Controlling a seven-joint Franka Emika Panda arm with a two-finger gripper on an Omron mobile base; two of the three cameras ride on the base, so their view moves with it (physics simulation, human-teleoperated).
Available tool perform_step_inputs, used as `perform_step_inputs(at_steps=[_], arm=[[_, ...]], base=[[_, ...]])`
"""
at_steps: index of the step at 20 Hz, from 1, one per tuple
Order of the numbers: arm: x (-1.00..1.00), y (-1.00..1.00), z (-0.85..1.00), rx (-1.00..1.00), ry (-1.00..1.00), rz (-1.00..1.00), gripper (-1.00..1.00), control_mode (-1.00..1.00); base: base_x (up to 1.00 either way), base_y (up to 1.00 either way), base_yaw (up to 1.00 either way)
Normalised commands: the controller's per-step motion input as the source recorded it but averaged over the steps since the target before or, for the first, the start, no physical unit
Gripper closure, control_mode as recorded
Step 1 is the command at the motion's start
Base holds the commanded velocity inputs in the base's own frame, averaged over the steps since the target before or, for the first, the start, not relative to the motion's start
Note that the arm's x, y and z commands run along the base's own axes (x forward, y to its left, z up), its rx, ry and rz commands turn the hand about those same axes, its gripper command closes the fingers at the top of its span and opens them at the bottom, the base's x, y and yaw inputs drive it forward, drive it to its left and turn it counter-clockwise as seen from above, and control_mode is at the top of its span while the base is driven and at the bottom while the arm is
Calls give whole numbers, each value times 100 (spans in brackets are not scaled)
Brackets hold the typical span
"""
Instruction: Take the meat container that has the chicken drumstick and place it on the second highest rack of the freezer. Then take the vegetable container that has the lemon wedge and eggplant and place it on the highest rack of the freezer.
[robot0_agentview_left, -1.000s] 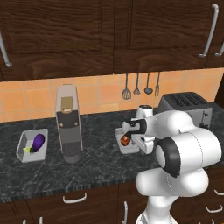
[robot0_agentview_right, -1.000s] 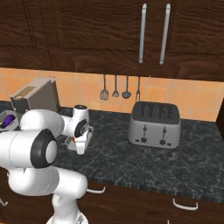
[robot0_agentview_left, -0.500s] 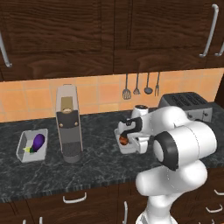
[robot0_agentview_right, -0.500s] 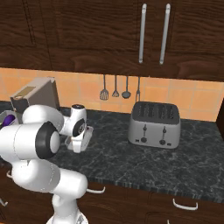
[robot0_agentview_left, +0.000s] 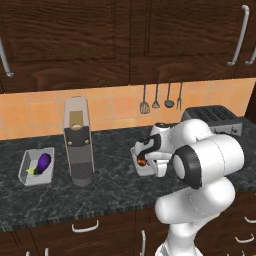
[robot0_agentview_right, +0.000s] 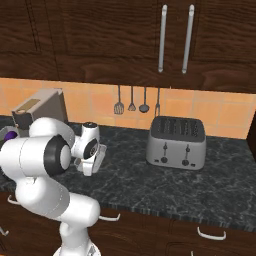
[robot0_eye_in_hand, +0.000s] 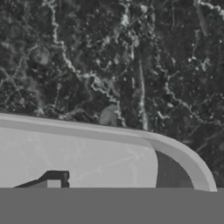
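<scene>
Left base view: eggplant (robot0_agentview_left: 44, 161) and lemon wedge (robot0_agentview_left: 34, 170) in tray (robot0_agentview_left: 28, 173); hand (robot0_agentview_left: 145, 163) grip unclear.

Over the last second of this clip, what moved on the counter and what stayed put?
The arm's big white elbow rose a little, while the gripper kept low over the meat container with the drumstick. Whether it has closed on the tray cannot be told. The tray itself shows no clear shift. The vegetable container with the eggplant, the coffee machine and the toaster stayed as they were.
</scene>
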Motion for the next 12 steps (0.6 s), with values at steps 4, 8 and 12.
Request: perform_step_inputs(at_steps=[4, 8, 12], arm=[[0, 0, -6, 0, -2, 0, -100, -100], [0, 0, 0, 0, 0, 0, 100, -100], [0, 0, 0, 0, 0, 0, 100, -100]], base=[[0, 0, 0], [0, 0, 0], [0, 0, 0]])
